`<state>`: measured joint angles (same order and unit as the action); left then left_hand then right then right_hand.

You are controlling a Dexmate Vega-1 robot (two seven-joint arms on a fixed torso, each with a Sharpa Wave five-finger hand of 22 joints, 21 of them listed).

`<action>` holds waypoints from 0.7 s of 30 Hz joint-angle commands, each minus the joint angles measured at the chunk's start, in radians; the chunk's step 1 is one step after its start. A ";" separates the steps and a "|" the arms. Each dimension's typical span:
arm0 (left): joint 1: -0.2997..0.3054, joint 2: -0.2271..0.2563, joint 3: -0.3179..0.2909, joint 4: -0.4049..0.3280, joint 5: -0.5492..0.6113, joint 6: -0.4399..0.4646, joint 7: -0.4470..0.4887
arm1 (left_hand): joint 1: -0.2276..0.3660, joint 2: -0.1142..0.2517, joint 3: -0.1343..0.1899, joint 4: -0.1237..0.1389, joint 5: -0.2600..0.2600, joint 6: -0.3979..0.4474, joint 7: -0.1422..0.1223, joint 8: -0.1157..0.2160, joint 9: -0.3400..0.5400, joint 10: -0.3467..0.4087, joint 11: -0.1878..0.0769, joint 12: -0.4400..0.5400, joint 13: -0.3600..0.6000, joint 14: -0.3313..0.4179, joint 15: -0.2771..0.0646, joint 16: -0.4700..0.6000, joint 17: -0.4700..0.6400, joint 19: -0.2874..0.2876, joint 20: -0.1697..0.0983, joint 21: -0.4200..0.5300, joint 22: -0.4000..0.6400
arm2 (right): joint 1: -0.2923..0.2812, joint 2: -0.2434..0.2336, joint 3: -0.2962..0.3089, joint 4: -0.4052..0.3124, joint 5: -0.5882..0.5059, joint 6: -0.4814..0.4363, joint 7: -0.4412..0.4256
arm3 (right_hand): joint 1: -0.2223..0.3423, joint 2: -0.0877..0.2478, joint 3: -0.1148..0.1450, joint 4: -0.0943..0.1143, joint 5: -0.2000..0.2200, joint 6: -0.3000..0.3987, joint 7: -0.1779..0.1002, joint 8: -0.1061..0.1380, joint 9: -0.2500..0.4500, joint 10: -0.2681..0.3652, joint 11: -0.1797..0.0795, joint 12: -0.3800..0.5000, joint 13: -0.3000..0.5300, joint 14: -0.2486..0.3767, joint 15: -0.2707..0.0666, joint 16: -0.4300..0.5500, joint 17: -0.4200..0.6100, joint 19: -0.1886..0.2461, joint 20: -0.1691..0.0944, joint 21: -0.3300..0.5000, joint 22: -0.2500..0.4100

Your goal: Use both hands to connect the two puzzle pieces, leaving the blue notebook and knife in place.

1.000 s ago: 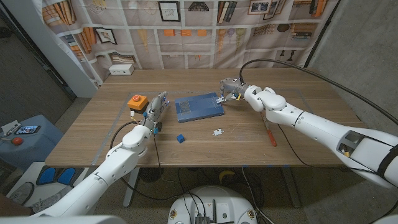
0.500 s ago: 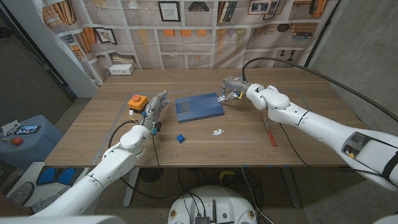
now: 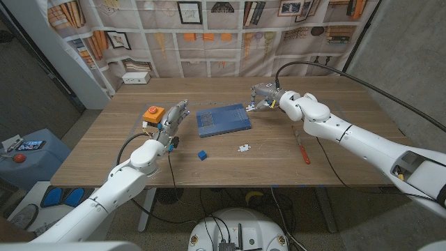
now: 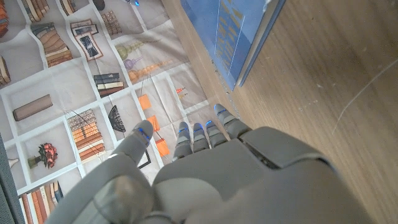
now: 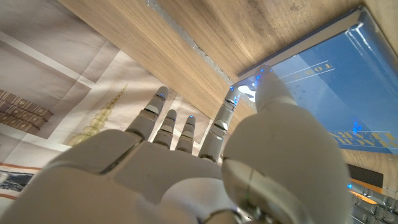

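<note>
The blue block (image 3: pixel 202 155) and the white puzzle piece (image 3: pixel 243 148) lie apart on the wooden table, nearer to me than the blue notebook (image 3: pixel 223 120). Neither hand touches them. My left hand (image 3: pixel 174 118) stands left of the notebook with its fingers straight and holds nothing; its wrist view looks past the fingers (image 4: pixel 199 134) to the notebook (image 4: pixel 233 31). My right hand (image 3: pixel 262 95) hovers at the notebook's far right corner, thumb and finger pinching another white puzzle piece, the notebook (image 5: pixel 329 81) just beyond the thumb. The knife (image 3: pixel 302 150) lies right of the white piece.
An orange button box (image 3: pixel 152 114) sits just left of my left hand. A small white box (image 3: pixel 136 78) stands at the table's far left edge. A black cable arcs over the right arm. A printed backdrop hangs behind the table.
My right hand has risen slightly, still at the notebook's corner. My left hand has edged a little away from me. The block, the piece on the table, the notebook and knife stay put.
</note>
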<state>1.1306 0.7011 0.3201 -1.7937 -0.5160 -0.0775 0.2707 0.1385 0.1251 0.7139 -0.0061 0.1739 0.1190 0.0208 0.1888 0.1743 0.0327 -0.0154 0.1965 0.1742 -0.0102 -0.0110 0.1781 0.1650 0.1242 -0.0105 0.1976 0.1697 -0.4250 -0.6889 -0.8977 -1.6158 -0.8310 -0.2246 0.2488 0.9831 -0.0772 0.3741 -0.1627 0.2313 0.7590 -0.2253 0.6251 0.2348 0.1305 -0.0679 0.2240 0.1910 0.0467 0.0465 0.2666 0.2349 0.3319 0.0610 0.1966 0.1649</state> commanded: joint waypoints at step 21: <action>0.096 0.159 -0.052 -0.160 0.184 -0.022 -0.022 | 0.023 0.056 0.013 -0.036 -0.001 0.076 -0.008 0.014 0.003 0.063 -0.010 0.016 0.003 0.045 -0.019 0.009 0.001 0.039 0.001 0.009 0.003 | -0.129 -0.073 0.111 -0.248 0.007 -0.137 0.081 | 0.002 0.004 -0.002 0.005 -0.005 0.004 0.003 -0.003 0.002 0.022 0.005 0.000 0.003 0.012 0.004 0.008 0.004 0.002 0.008 -0.003 0.004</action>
<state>1.1483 0.7571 0.3131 -1.8488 -0.4095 -0.0772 0.2439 0.1493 0.1305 0.7248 -0.0342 0.1739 0.1866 0.0141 0.2004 0.1743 0.0841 -0.0247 0.2043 0.1743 0.0255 -0.0288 0.1781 0.1629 0.1525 -0.0072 0.1976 0.1697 -0.5094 -0.7410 -0.8213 -1.7845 -0.8279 -0.2940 0.3003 0.9831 -0.0773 0.3742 -0.1627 0.2282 0.7589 -0.2252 0.6251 0.2344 0.1450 -0.0607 0.2241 0.1933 0.0521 0.0520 0.2701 0.2348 0.3319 0.0609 0.1966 0.1649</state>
